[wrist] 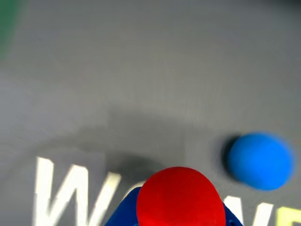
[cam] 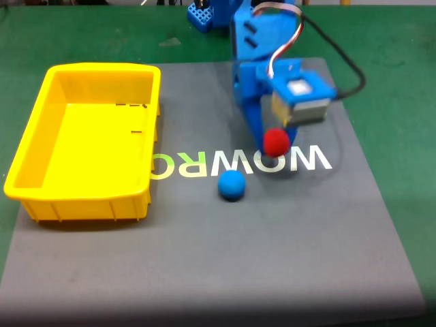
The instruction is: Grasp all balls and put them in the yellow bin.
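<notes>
The blue arm [cam: 255, 61] reaches down over the grey mat [cam: 204, 272] from the far edge of the green table [cam: 82, 34], and its jaws [cam: 276, 144] are closed on the red ball [cam: 276, 142], which sits at the very tip of the arm. In the fixed view the ball hangs over the white letters "WOWRC" [cam: 300, 160] printed on the mat, right of the mat's middle; whether it is lifted clear of the mat or just touching it I cannot tell from here. In the wrist view the red ball [wrist: 180, 197] fills the bottom centre, with blue jaw plastic showing on either side beneath it and the pale lettering [wrist: 70, 193] blurred to the left.

The blue ball [cam: 231, 184] lies loose on the mat, near the red one but apart from it, a little to the left and closer to the camera in the fixed view, just below the lettering. In the wrist view the blue ball [wrist: 261, 160] rests on the grey surface to the right of the red ball, casting a dark shadow on its left side.

The yellow bin [cam: 41, 136] stands on the left part of the mat in the fixed view, well apart from both balls, its long side running away from the camera. A grey servo block [cam: 300, 102] with a white label sits on the arm just above the red ball, and a black cable [cam: 340, 58] loops off to the right.
</notes>
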